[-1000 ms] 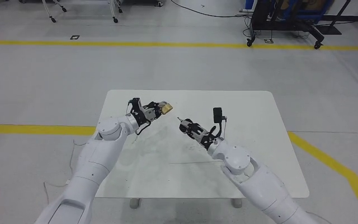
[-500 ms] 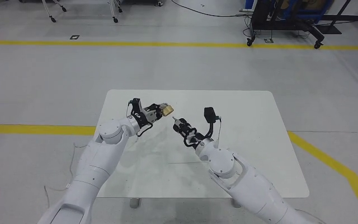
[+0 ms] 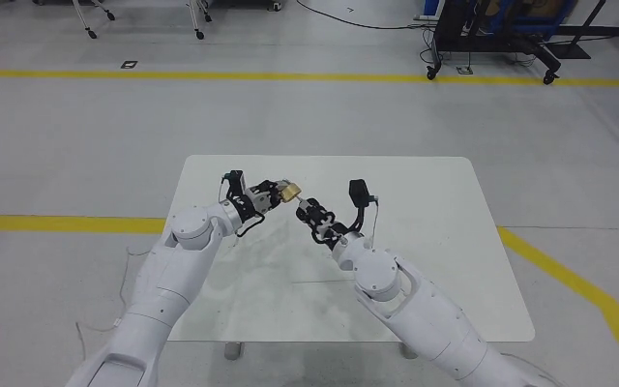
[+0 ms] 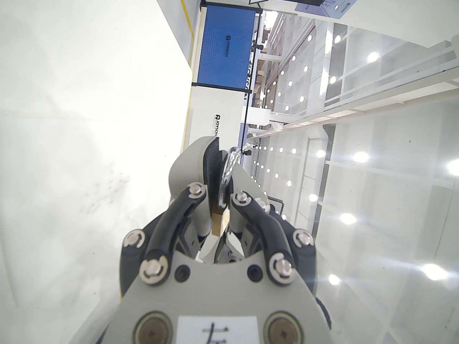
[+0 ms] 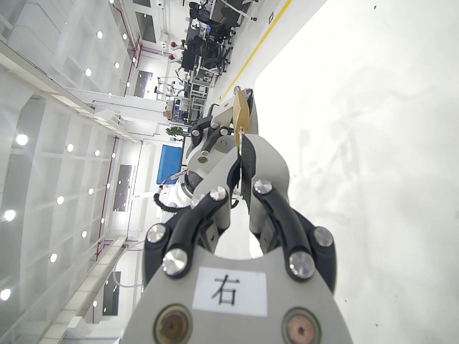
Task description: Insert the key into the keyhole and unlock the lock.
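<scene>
The lock is held over the bench, clamped in the left claw at its 9 o'clock. The key meets the lock's base from 4 o'clock, pinched in the right claw; how deep it sits, I cannot tell
</scene>
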